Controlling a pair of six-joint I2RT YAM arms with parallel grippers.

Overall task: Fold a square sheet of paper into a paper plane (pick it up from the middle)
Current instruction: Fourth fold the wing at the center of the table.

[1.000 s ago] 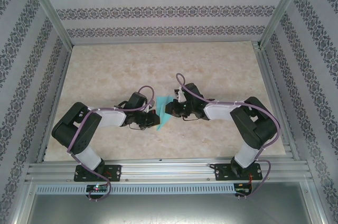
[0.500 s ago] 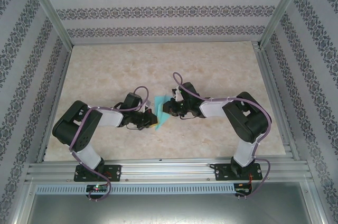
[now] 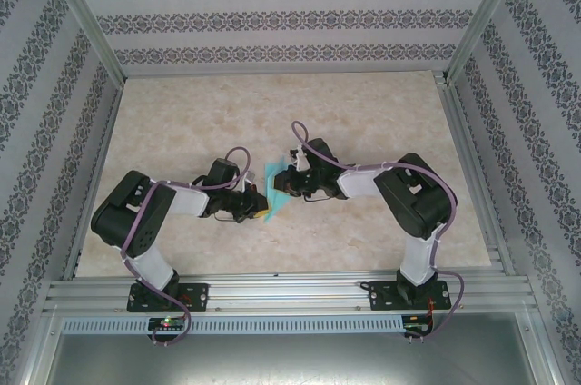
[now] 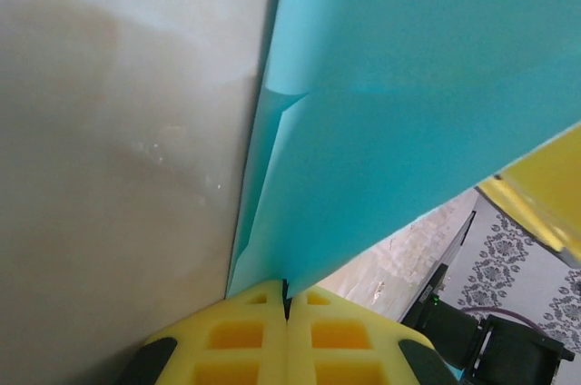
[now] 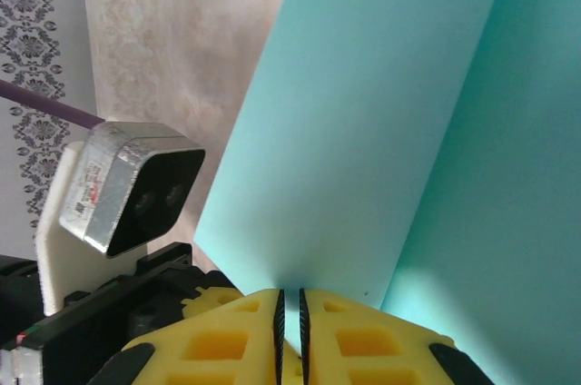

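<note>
You have a pale marbled desk [image 3: 272, 103] boxed in by patterned walls [image 3: 272, 22], with a metal rail [image 3: 290, 294] along its near edge. Both arms are bolted to that rail and bend inward, so that they meet over the middle of the desk, nearer the rail than the far wall. Your left arm [image 3: 145, 212] reaches in from the left and your right arm [image 3: 408, 194] from the right.

The paper [image 3: 275, 187] sits between their tips, a turquoise piece lifted off the desk and standing on a slant rather than lying flat. From the left wrist, the paper [image 4: 408, 85] has a fold running down its left side, with one layer lapped over another. From the right wrist, the paper [image 5: 381, 113] shows two panels meeting along a long crease, the right one in deeper shade.

Your left fingers [image 4: 245, 335] are pressed together, and the paper's lower edge runs into the seam between the yellow pads. Your right fingers [image 5: 227, 340] stand a little apart, not clamped on the paper edge that enters the slit between them. Just left of that edge, the right wrist view catches the left arm's silver camera [image 5: 132, 190].
</note>
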